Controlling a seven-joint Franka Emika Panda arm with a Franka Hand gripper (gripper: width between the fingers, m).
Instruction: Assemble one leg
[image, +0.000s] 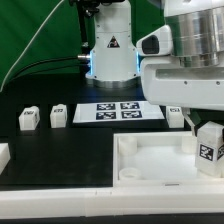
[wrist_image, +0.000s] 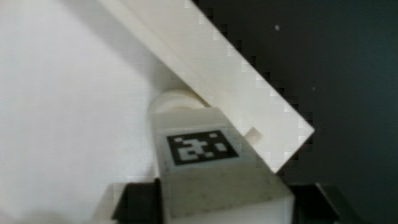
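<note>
The gripper (image: 205, 128) has its jaws clamped on the leg (image: 211, 152), which it holds upright over a corner of the tray-like top (image: 150, 172). The leg's far end lies close inside the top's rim. The step is probably seating the leg in that corner's socket. The next move calls for opening the jaws to let the leg go.

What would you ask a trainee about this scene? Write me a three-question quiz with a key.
1. True or false: the fingers are empty.
2. How many tags does the marker board carry? A two, B four, C six.
3. Fill in: on the exterior view's left of the marker board stand ___ loose legs.
Key: 1 false, they grip a leg; 2 B; 3 two.
</note>
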